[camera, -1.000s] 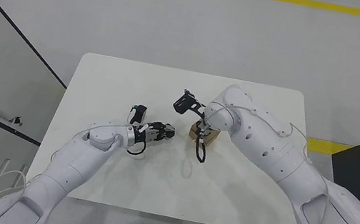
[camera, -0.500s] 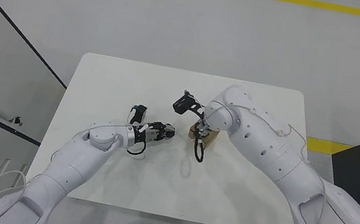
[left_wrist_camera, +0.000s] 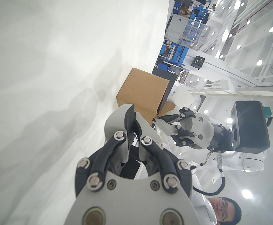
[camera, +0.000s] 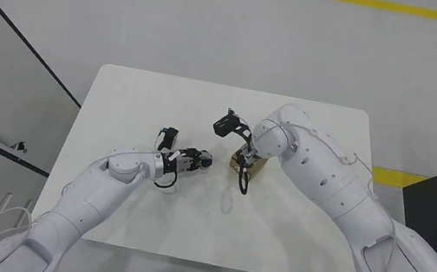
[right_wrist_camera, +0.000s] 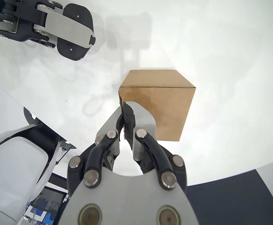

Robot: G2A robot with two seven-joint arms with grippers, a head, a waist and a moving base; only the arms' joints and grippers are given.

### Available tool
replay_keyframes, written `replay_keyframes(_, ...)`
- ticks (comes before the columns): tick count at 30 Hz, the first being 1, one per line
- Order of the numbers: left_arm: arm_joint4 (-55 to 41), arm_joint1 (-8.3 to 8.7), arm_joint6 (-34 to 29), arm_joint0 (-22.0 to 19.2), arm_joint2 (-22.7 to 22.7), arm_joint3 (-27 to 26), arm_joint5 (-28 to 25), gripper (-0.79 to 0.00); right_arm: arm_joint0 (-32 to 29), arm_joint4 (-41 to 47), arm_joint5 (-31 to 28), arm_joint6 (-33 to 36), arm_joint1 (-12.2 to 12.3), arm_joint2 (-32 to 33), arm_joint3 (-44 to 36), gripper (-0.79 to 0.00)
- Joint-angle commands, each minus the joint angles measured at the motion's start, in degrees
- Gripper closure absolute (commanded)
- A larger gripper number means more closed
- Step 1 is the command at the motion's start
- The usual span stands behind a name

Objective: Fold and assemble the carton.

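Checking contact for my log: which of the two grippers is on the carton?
The right gripper, shut on the carton's edge; the left gripper is apart from it, shut on nothing.

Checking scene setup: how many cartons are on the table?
1. The carton stands near the middle of the table, at the right gripper; others may be hidden.
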Motion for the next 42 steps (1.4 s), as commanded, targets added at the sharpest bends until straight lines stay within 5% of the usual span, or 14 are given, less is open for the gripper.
replay_keyframes(1,0.00,0.00,0.00,0.00,0.00,0.00,0.00,0.000,0.03,0.22,-0.03,-0.08,-0.12,0.02,0.53,0.000)
replay_keyframes(42,0.00,0.00,0.00,0.00,0.00,0.00,0.00,0.000,0.24,2.65,-1.27,0.39,-1.26,1.36,3.84,-0.025)
